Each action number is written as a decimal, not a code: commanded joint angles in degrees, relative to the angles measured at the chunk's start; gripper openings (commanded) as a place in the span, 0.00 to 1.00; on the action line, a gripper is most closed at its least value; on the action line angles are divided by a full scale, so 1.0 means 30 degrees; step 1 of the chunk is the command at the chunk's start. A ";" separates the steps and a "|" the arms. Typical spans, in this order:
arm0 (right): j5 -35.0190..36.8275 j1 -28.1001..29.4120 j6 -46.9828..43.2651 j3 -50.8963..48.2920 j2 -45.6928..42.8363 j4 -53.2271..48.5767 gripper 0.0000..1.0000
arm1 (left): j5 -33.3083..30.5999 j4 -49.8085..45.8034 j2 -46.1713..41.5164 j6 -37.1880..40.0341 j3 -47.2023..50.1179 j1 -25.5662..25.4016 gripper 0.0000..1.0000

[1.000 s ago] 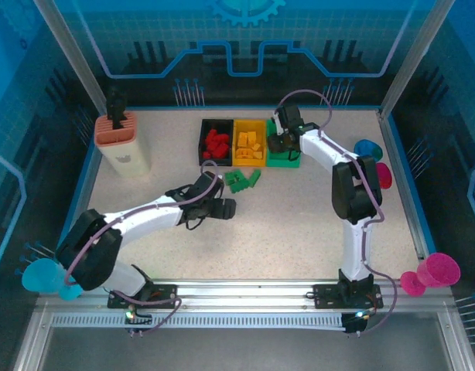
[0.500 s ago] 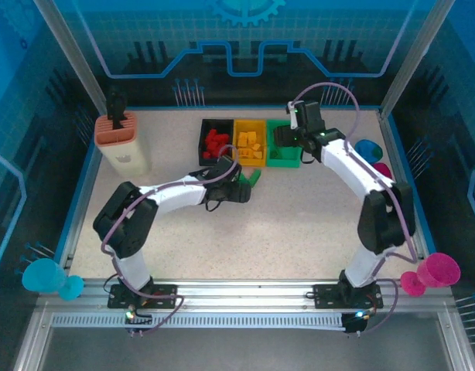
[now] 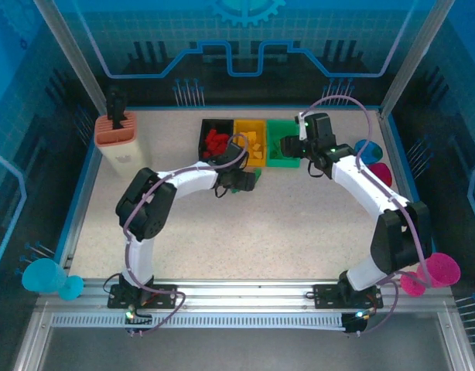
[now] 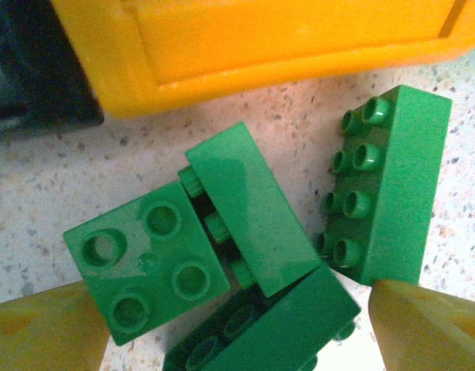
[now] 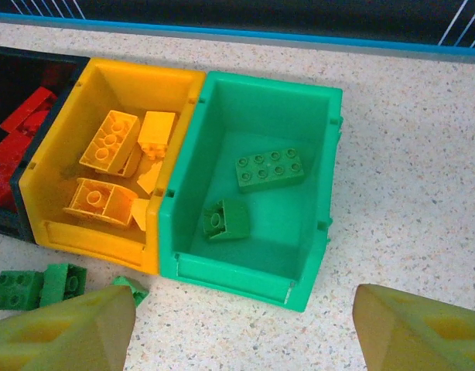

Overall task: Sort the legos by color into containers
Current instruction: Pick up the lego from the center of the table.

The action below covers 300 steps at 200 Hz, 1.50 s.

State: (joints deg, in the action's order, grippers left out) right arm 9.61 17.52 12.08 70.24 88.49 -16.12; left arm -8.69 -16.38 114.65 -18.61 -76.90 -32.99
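The three bins stand in a row near the middle of the table's (image 3: 299,224) far edge.

1. Black bin (image 3: 206,139), at the left end of the row: holds the red bricks (image 3: 216,142).
2. Yellow bin (image 5: 98,236), centre: holds the yellow-orange bricks (image 5: 110,139).
3. Left gripper (image 4: 237,332): it hangs low over the table, just in front of the yellow bin. Its jaws are spread wide and grip nothing. The loose green bricks (image 4: 145,267), four in a tight cluster, lie between and just ahead of the fingertips (image 4: 44,328). Some lie on their sides and touch one another.
4. Green bin (image 5: 253,267), at the right end: holds two green bricks, one long (image 5: 270,169) and one short (image 5: 226,219).
5. Right gripper (image 5: 241,332): it hovers over the right side of the green bin with its jaws wide apart and empty.

Step in hand: judged from this layout, red and yellow-orange are sorted, and the left arm is set to pick from the green cluster.

Next move: centre the jaws on a single brick, close across its flat sides, then lift and carry it right to the green bin. Because the bricks touch, closing may drag or pinch a neighbour.
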 commanded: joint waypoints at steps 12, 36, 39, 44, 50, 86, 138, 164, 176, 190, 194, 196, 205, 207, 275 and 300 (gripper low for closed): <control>-0.0445 -0.0246 0.0571 -0.0439 -0.0869 0.0793 0.75 | 0.0084 -0.1437 0.0648 0.0594 -0.0580 -0.0005 0.80; -0.0532 -0.0245 0.0771 -0.0670 -0.1075 0.0949 0.75 | 0.0316 -0.1531 0.0347 0.0476 -0.0054 -0.0112 0.73; -0.0547 -0.0259 0.0793 -0.0673 -0.1100 0.0949 0.75 | 0.0318 -0.1555 0.0313 0.0463 0.0004 -0.0114 0.71; -0.0544 -0.0260 0.0823 -0.0699 -0.1149 0.0977 0.75 | 0.0345 -0.1555 0.0255 0.0419 0.0115 -0.0162 0.70; -0.0548 -0.0262 0.0860 -0.0735 -0.1206 0.0979 0.75 | 0.0374 -0.1597 0.0200 0.0361 0.0272 -0.0219 0.68; -0.0488 -0.0245 0.1028 -0.1108 -0.1675 0.1053 0.75 | 0.0435 -0.1498 -0.0193 0.0030 0.1201 -0.0495 0.63; -0.0293 -0.0273 0.1182 -0.1731 -0.2391 0.1183 0.75 | 0.0525 -0.1650 -0.1173 -0.0011 0.1865 -0.0644 0.58; -0.0394 -0.0273 0.1364 -0.1872 -0.2526 0.1231 0.75 | 0.0377 -0.1883 -0.1047 0.0233 0.1565 -0.0628 0.46; -0.0363 -0.0290 0.1394 -0.1934 -0.2656 0.1213 0.75 | 0.0343 -0.2000 -0.1014 0.0314 0.1474 -0.0656 0.40; -0.0329 -0.0288 0.1395 -0.2018 -0.2871 0.1187 0.75 | 0.0321 -0.2117 -0.1162 0.0403 0.1492 -0.0650 0.33; -0.0331 -0.0274 0.1395 -0.2040 -0.2933 0.1184 0.75 | 0.0269 -0.2150 -0.1252 0.0432 0.1508 -0.0640 0.32; -0.0324 -0.0273 0.1402 -0.2051 -0.2963 0.1184 0.75 | 0.0247 -0.2177 -0.1319 0.0432 0.1520 -0.0649 0.31; -0.0330 -0.0273 0.1367 -0.2121 -0.3121 0.1127 0.75 | 0.0188 -0.2303 -0.1667 0.0429 0.1610 -0.0704 0.28; -0.0316 -0.0280 0.1366 -0.2137 -0.3156 0.1104 0.75 | 0.0154 -0.2347 -0.1745 0.0417 0.1633 -0.0717 0.28; -0.0423 -0.0650 0.2138 -0.3339 -0.4135 0.1538 0.75 | -0.0192 -0.1544 -0.6489 0.1135 -0.0069 -0.1516 0.27; -0.0422 -0.0654 0.2634 -0.3833 -0.4475 0.1634 0.74 | 0.0316 -0.2082 -0.3400 0.1971 -0.3920 -0.1459 0.25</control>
State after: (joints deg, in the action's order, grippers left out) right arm 8.54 16.16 17.61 60.31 76.66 -12.75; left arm -9.23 -23.14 97.08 -15.99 -80.62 -37.71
